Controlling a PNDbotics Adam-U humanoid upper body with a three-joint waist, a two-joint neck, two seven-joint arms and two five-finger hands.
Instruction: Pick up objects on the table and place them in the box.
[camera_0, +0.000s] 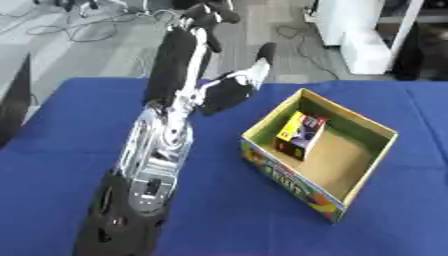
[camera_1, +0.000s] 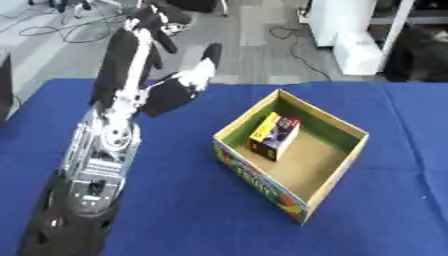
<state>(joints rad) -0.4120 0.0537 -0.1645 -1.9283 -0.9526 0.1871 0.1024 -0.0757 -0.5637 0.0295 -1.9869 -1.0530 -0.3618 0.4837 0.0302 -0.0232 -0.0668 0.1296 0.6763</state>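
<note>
One small carton (camera_0: 302, 134), yellow on one face and dark with a printed picture on the other, sits inside the open box (camera_0: 372, 131) on the blue desk (camera_1: 192, 210), leaning against the box's far-left inner wall; its long axis runs from near-left to far-right, roughly along that wall, and it stands on a narrow side, tipped slightly; the box itself is turned cornerwise, one corner toward the near edge, with a colourful printed outer wall facing near-left; the left hand (camera_0: 234, 89) hangs above the desk just left of the box's far corner, its fingers (camera_1: 208, 56) stretched out toward the far right and holding nothing; the left arm rises from the near-left corner; the right eye view shows bare desk right of the box that the left eye view crops, and less floor with cables at far left.
</note>
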